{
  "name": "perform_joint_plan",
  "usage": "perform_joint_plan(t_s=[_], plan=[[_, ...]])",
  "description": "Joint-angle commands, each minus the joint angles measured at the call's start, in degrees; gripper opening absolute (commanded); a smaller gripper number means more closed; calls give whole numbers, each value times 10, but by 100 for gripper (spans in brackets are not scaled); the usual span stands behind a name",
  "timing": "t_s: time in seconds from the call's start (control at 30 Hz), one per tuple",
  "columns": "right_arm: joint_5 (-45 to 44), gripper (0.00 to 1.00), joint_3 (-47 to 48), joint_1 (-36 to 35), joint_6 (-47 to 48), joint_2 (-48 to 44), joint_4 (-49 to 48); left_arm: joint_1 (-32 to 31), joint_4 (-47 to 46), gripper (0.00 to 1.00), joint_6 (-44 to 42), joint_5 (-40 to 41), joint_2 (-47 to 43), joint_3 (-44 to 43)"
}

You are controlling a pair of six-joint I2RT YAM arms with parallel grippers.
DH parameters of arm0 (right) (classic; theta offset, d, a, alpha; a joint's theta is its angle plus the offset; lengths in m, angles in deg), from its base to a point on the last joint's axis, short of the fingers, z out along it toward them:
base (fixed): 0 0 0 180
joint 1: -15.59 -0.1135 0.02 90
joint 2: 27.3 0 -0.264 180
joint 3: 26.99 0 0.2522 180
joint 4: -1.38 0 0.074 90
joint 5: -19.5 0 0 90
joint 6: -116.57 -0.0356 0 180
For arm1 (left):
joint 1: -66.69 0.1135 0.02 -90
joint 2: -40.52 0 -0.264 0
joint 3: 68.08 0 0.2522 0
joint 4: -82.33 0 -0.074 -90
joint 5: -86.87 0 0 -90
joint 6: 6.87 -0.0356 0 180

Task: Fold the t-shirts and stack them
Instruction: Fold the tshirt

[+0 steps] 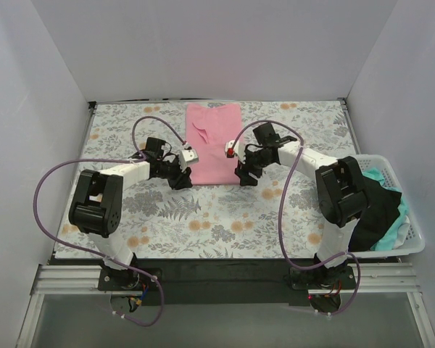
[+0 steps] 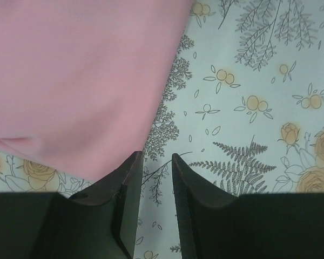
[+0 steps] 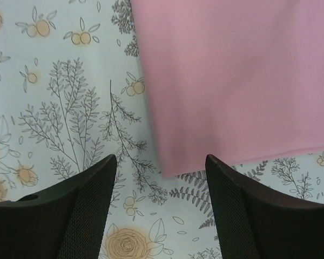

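Observation:
A light pink t-shirt (image 1: 213, 141), folded into a long narrow strip, lies flat on the floral sheet at centre back. My left gripper (image 1: 183, 177) hovers at its near left corner, jaws a little apart and empty. In the left wrist view the left gripper (image 2: 157, 156) is over bare sheet, with the pink shirt (image 2: 81, 75) just up and to the left. My right gripper (image 1: 243, 174) is at the near right corner. In the right wrist view the right gripper (image 3: 161, 159) is wide open and empty, just short of the pink shirt's (image 3: 237, 75) corner. A black shirt (image 1: 377, 206) and a mint-green shirt (image 1: 395, 228) lie in the basket.
The white lattice basket (image 1: 415, 245) stands at the right edge beside the right arm. The grey-and-orange floral sheet (image 1: 225, 217) covers the table. White walls close in the left, back and right sides.

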Motion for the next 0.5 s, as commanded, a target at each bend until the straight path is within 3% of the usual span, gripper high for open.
perform_joint_plan(t_s=[0.0,0.37,0.47], plan=[[-50,72,-22,-12,65,-1,-47,-12,-50,27,-104,42,-19,15],[-91,67,-65,-32,103,18,-75,-20,-57,27,-137,75,15,19],[-101,56,-71,-34,109,25,-76,-20,-50,27,-151,83,23,19]])
